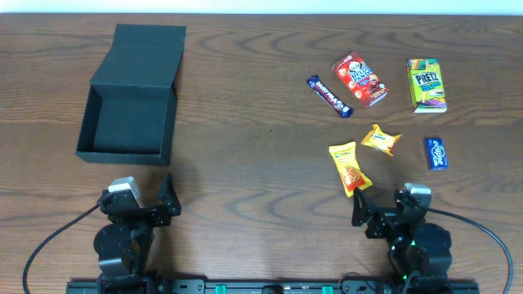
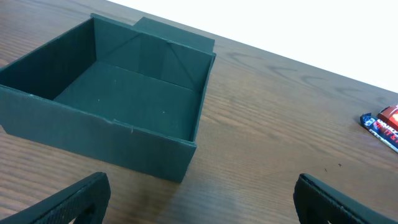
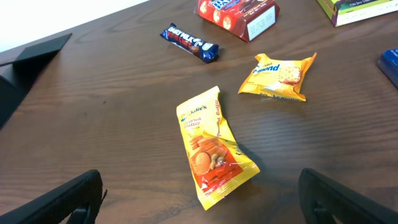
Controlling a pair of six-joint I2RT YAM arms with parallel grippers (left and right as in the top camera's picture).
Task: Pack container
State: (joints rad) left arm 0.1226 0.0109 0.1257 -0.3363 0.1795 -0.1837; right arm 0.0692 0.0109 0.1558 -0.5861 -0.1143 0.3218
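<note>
1. A brown wood-grain table (image 1: pixel 245 122) carries everything.
2. Far left on it sits the dark container (image 1: pixel 129 118), open, its flap lid laid back on the wood.
3. Far right lie a dark chocolate bar (image 1: pixel 328 95), a red snack box (image 1: pixel 359 81) and a green-yellow Pretz box (image 1: pixel 426 85) (none touching).
4. Nearer lie a small yellow packet (image 1: pixel 381 140), a blue packet (image 1: pixel 435 153) and a long yellow-and-red packet (image 1: pixel 349 167).
</note>
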